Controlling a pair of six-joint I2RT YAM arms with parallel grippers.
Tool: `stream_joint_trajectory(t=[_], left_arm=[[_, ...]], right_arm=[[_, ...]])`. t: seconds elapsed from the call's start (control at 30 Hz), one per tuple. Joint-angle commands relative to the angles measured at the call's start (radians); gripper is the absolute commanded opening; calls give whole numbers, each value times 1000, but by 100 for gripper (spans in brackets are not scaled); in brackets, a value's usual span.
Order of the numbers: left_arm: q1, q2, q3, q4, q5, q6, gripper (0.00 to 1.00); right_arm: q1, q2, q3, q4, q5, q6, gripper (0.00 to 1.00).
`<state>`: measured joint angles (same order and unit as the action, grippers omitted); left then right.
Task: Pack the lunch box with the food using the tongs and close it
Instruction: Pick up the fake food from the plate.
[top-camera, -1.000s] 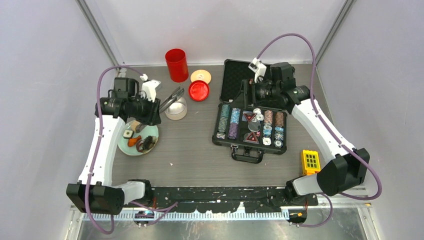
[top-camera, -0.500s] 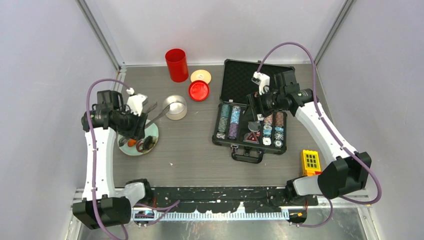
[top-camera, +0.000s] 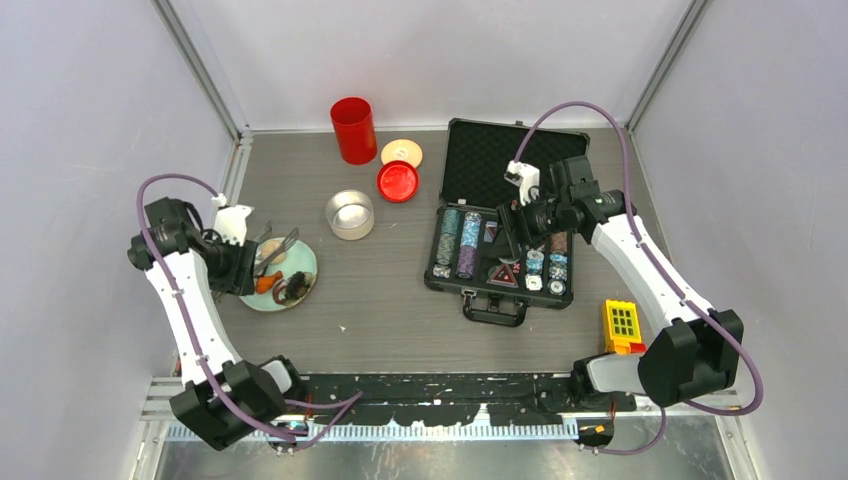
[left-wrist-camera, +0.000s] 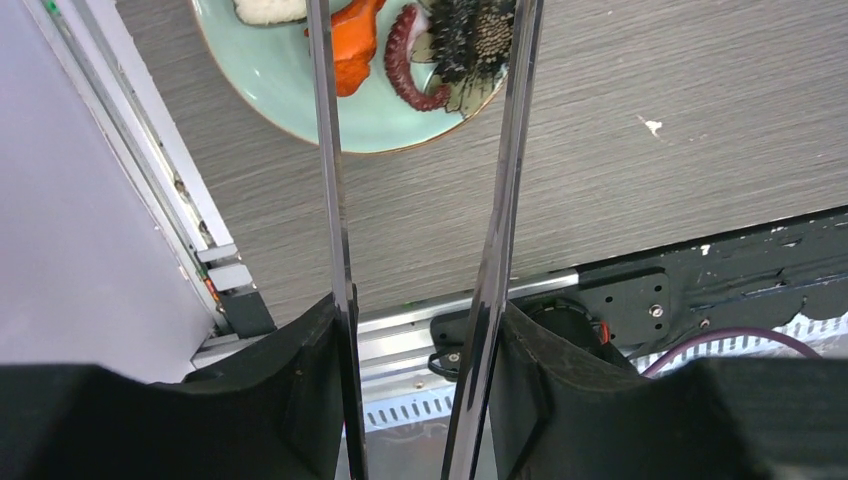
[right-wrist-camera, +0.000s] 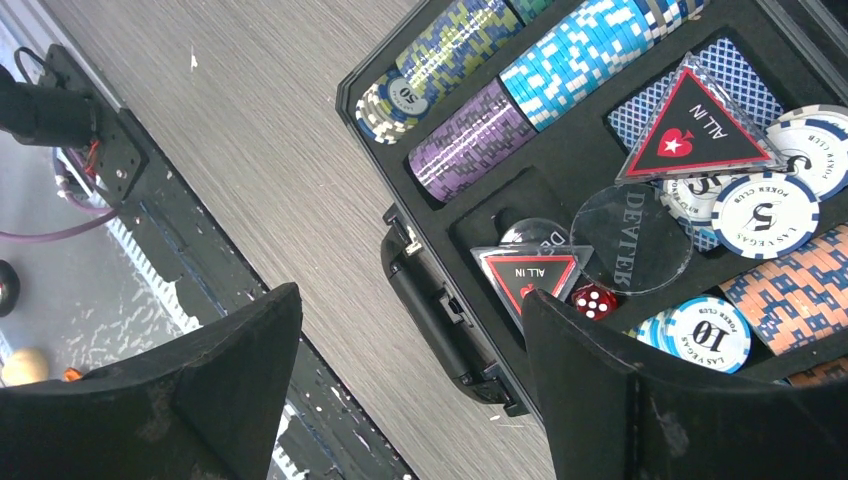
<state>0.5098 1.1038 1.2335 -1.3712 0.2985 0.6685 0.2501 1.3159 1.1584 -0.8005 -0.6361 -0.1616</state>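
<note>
- The left hand (left-wrist-camera: 420, 335), at the left of the overhead view, is partly closed on the slim silver metal tongs (left-wrist-camera: 329, 200). Each thin arm lies against the inner face of one finger, and the arms stand spread apart.
- The tongs' tips reach over the round pale-green plate (top-camera: 262, 300) on the grey wood-grain surface (top-camera: 380, 320).
- That plate carries the food: an orange piece (left-wrist-camera: 352, 55), a reddish-brown curled tentacle (left-wrist-camera: 412, 78), a dark spiky lump (left-wrist-camera: 478, 35) and a whitish lump (left-wrist-camera: 268, 8) at the top edge of the wrist view.
- The right hand (right-wrist-camera: 410, 330) is spread wide and holds nothing. It hangs over the open black hard case (top-camera: 490, 155), right of centre.
- The case holds rows of poker chips (right-wrist-camera: 470, 150), triangular "ALL IN" markers (right-wrist-camera: 695, 130), a clear dealer disc and a red die.
- The lunch box, a small round shiny steel tin (top-camera: 350, 214), stands open at upper centre, well apart from the plate.
- Its flat cream-tan lid (top-camera: 401, 152) lies further up, just beside a red lid (top-camera: 397, 181) and near a red cup (top-camera: 353, 130).
</note>
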Motion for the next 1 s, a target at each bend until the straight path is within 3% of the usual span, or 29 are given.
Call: stream_joint_trajectory(t=[0.0, 0.63, 0.97], left_arm=[[69, 48, 2, 18, 16, 70, 48], [113, 216, -74, 239, -66, 51, 47], [113, 252, -104, 255, -66, 54, 49]], right_arm=[[-12, -6, 3, 37, -37, -31, 85], [-17, -5, -20, 36, -56, -38, 85], [-16, 10, -26, 36, -62, -42, 85]])
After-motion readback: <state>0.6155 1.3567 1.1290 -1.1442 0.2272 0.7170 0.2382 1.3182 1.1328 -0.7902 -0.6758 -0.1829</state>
